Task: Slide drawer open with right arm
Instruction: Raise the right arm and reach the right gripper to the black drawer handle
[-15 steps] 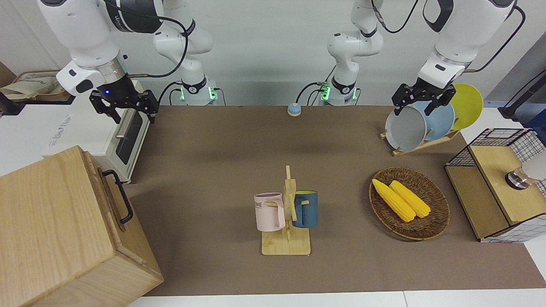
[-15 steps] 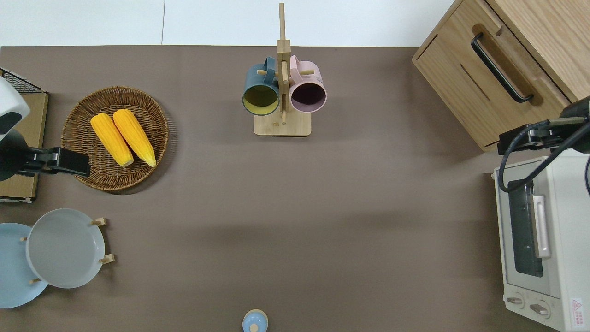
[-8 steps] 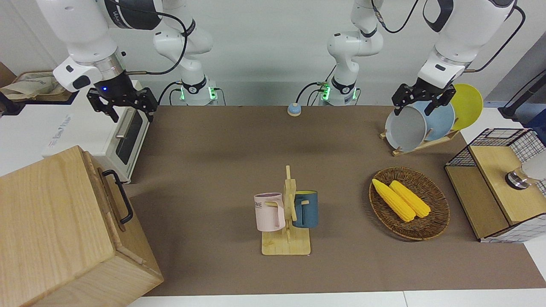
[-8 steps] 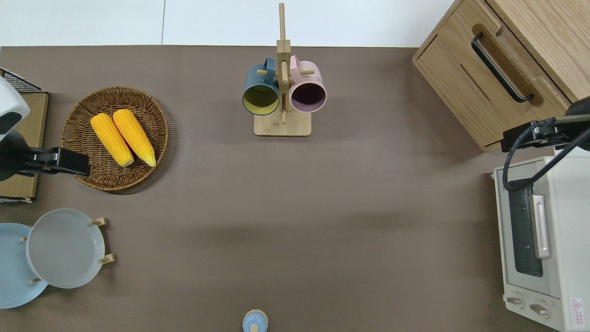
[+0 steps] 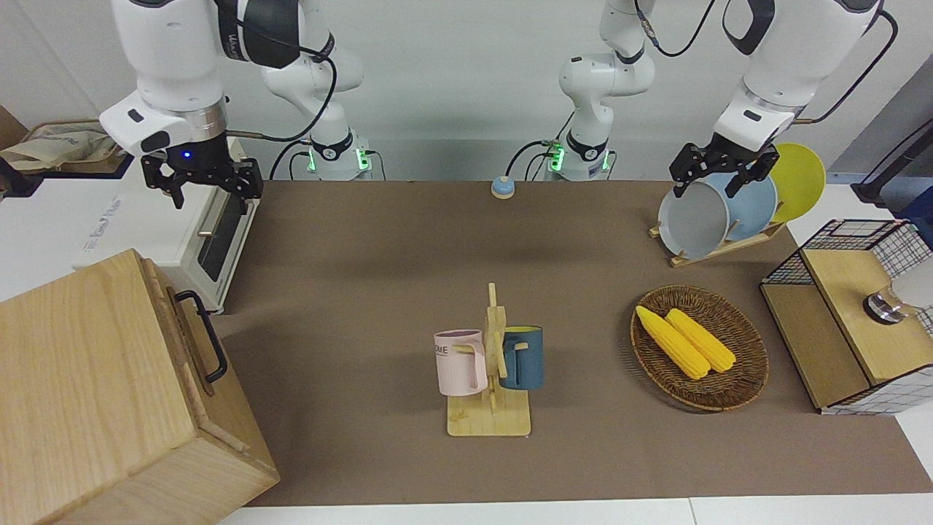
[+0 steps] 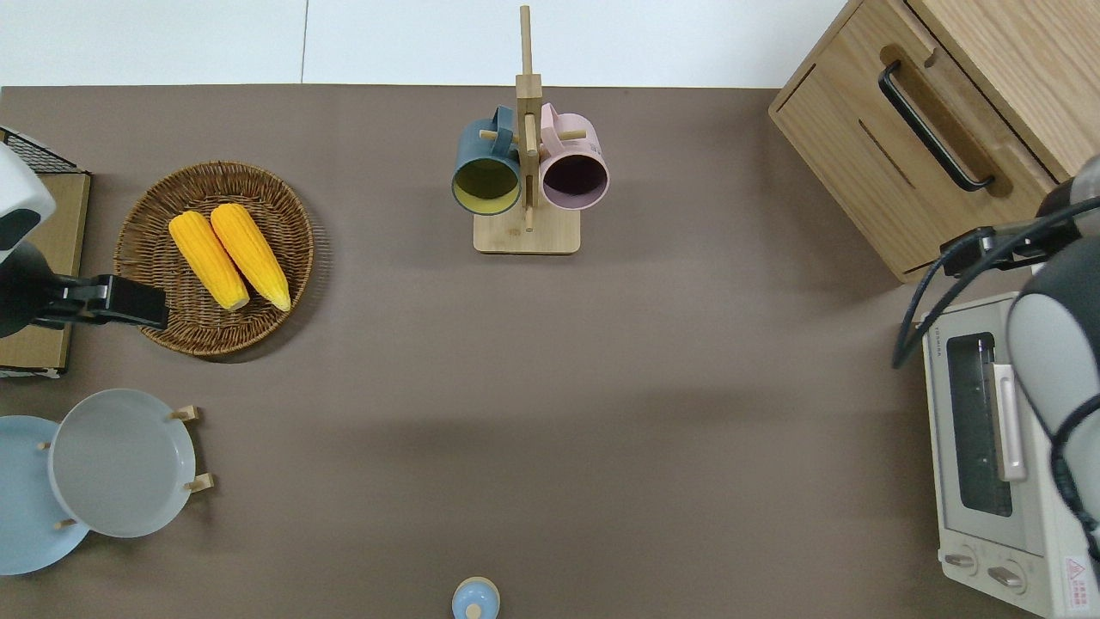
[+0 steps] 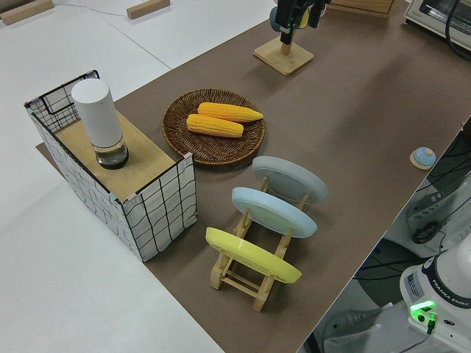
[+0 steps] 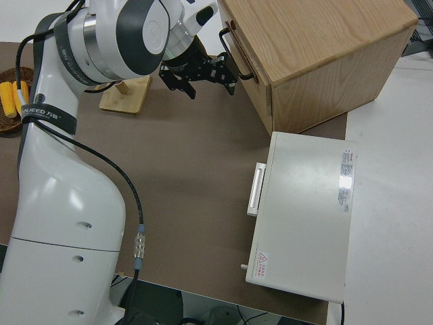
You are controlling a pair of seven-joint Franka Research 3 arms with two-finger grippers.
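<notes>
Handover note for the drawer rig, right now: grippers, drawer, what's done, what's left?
Right gripper: jaws open, empty, in the air near the toaster oven's end nearest the cabinet, not touching the handle.
Left arm: parked.
Drawer: shut, flush with the cabinet front; black bar handle untouched.
Done: nothing on the drawer yet.
Left: bring the right gripper to the handle, grip it, pull the drawer out.

Light-wood drawer, black bar handle, sits closed.
</notes>
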